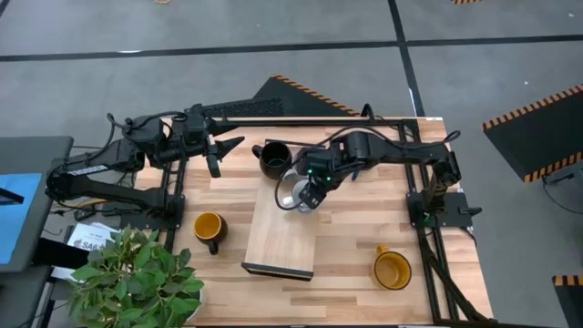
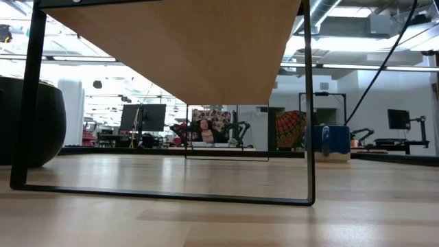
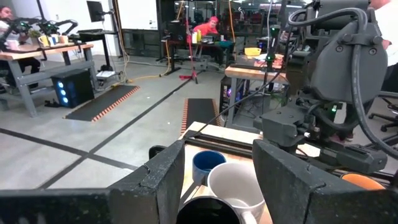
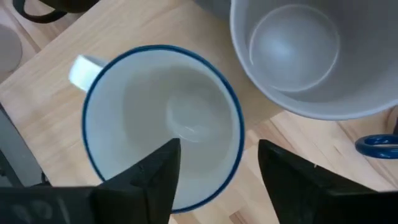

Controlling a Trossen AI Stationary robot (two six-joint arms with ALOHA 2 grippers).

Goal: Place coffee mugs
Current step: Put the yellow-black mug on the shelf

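On the board's far end (image 1: 290,205), the blue-rimmed mug (image 4: 163,124) is straddled by the spread, empty right gripper (image 4: 214,165); the nearby grey mug (image 4: 311,56) could be knocked. The left gripper (image 3: 217,177), idle, is held open.

No readable text, brand, number or sign showing anywhere except on the white paper. White paper label (image 1: 84,241) lying at table's 8 o'clock edge beside plant (image 1: 137,273), carrying large dark letters starting "SA". Mugs, wooden board, both arms bearing no legible markings.
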